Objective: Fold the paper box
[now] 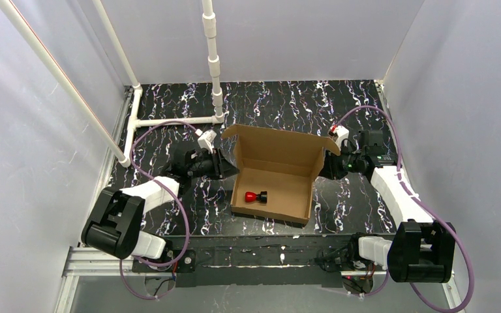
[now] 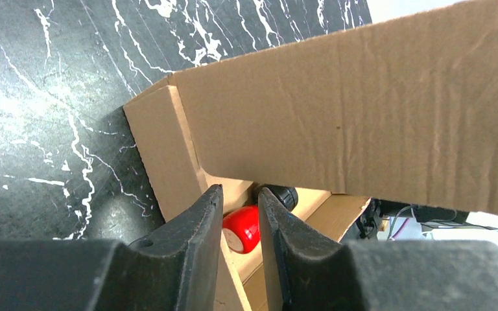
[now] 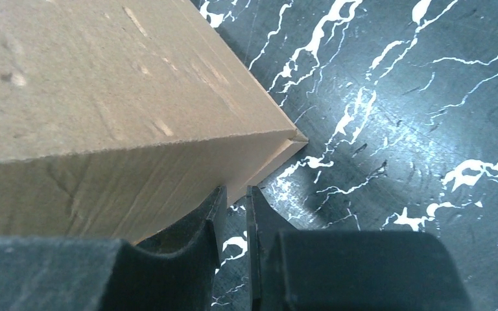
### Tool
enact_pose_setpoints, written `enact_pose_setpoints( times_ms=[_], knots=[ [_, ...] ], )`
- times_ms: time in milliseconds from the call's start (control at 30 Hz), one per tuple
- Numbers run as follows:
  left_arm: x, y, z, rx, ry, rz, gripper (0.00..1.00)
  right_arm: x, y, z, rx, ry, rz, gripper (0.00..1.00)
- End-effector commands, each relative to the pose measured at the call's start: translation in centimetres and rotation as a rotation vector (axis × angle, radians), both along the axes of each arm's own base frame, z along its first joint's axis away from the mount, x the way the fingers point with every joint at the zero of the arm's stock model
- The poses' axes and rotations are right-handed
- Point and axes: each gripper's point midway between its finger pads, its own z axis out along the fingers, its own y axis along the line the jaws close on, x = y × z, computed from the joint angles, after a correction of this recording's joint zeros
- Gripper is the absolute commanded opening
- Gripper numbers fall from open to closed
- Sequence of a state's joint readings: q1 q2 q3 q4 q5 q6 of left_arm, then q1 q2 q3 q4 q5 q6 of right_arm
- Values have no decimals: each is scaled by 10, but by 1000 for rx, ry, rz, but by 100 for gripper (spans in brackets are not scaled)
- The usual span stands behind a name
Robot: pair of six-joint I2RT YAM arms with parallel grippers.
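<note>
The paper box [image 1: 280, 153] is brown cardboard, standing mid-table with its walls up and its lid raised at the back. A red and black object [image 1: 253, 196] lies on its floor. My left gripper [image 1: 227, 166] is at the box's left wall. In the left wrist view the fingers [image 2: 240, 190] are in front of that wall [image 2: 168, 149], nearly closed, with the red object [image 2: 243, 227] behind. My right gripper [image 1: 323, 168] is at the box's right side. In the right wrist view its fingers [image 3: 235, 189] are almost together with only table between them, one finger against the box [image 3: 104, 84].
A white pipe frame [image 1: 215, 65] stands at the back left, with a cross pipe [image 1: 169, 121] lying on the black marbled table [image 1: 365, 104]. White walls close in the sides and back. The arm bases sit at the near edge.
</note>
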State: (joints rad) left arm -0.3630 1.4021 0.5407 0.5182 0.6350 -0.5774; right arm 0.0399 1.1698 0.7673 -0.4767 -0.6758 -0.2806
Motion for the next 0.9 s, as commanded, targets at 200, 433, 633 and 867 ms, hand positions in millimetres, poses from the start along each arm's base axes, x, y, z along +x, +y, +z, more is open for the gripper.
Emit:
enact_pose_setpoints(
  times_ms=[200,433,633,867],
  knots=[
    [-9,10,4,6,-13,35,25,11,-1,18,-26,-87,22,25],
    [-10,16,11,-3,-17,60,25,6,9,23,34,-98,68,25],
    [-9,26,18,-3,-31,98,26,3,16,23,80,-83,89,25],
    [7,19,28,-12,-25,73,26,8,12,18,60,-67,65,24]
  ],
)
